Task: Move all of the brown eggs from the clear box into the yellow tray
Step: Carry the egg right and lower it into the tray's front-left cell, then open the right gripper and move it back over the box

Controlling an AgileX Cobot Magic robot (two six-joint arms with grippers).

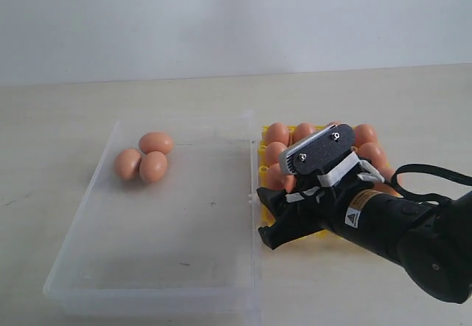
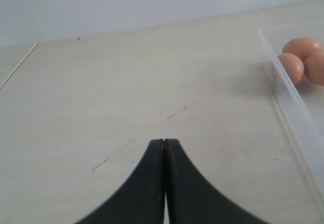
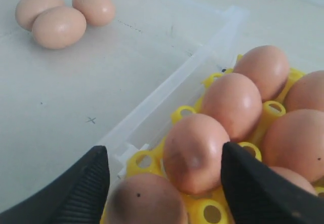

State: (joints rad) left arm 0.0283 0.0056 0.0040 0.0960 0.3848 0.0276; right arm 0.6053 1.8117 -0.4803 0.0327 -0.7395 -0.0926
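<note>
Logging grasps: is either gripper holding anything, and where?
Nothing held. Right gripper stands open astride a brown egg seated in the yellow tray; left gripper is shut, empty.

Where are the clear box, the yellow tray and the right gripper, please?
clear box (image 1: 184,223): exterior view, bare floor.
yellow tray (image 3: 259,130): right wrist view, peg between eggs.
right gripper (image 3: 163,153): right wrist view, midway between fingertips.

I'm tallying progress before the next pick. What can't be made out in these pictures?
- Exterior view: the right end effector and its arm cover most of the yellow tray, hiding how many brown eggs it holds.
- Right wrist view: the tray runs off the picture's edges.
- Left wrist view: the clear box is cut off at the edge, as is one egg.
- The left end effector is outside the exterior view.
</note>
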